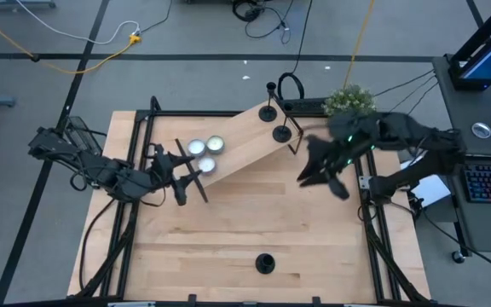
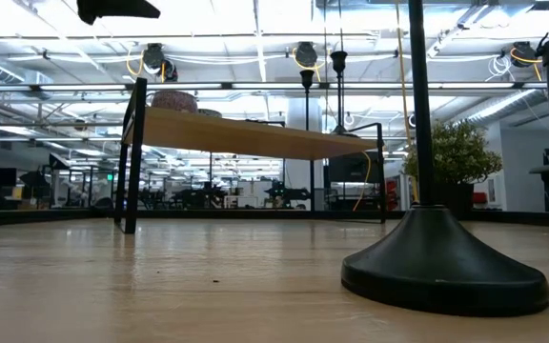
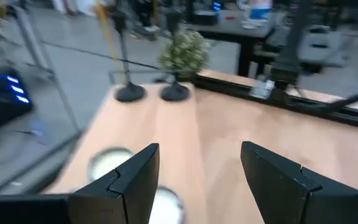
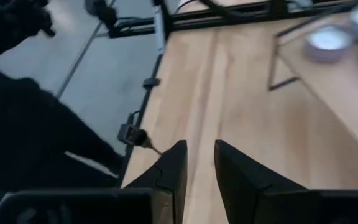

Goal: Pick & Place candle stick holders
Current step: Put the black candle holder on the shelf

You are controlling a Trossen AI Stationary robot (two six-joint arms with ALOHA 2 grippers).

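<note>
Left gripper jaws open, empty, near tealights. Right gripper jaws narrowly parted, empty. Risk: toppling top-heavy candle stick holders on raised shelf.

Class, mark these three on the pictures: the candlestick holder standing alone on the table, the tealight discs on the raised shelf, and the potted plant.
lone candlestick holder [image 1: 265, 263], high view, on its round base.
tealight discs [image 1: 205, 147], high view, on the middle disc's top.
potted plant [image 1: 349, 100], high view, on its foliage.
</note>
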